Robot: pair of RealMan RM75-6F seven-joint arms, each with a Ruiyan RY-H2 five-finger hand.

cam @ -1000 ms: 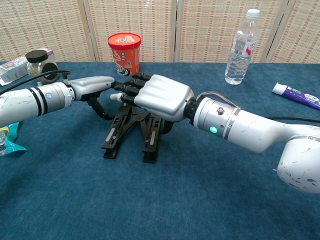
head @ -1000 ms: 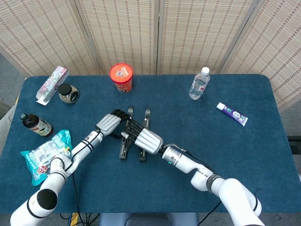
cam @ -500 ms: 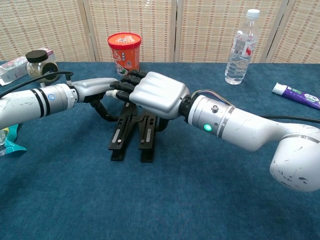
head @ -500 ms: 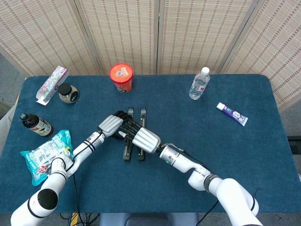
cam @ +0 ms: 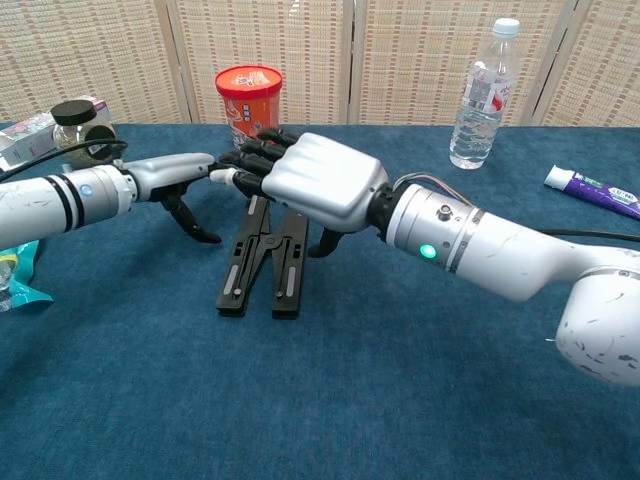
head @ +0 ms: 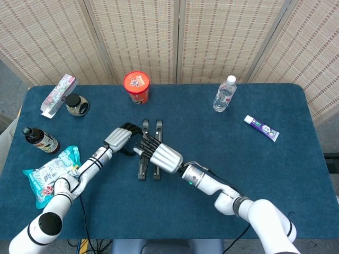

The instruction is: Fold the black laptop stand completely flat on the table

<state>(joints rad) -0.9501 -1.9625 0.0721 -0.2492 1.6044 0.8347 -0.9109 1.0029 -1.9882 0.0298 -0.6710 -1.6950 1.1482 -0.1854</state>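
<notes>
Head view, 1 laptop stand (head: 150, 153), 2 hands

Right hand hovers over the laptop stand (cam: 265, 262), left hand beside it; table (cam: 350, 400) beneath.

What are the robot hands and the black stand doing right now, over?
Left hand open beside the stand. Right hand open above it. Laptop stand lying low on the table, legs together. Nothing blocking.
</notes>
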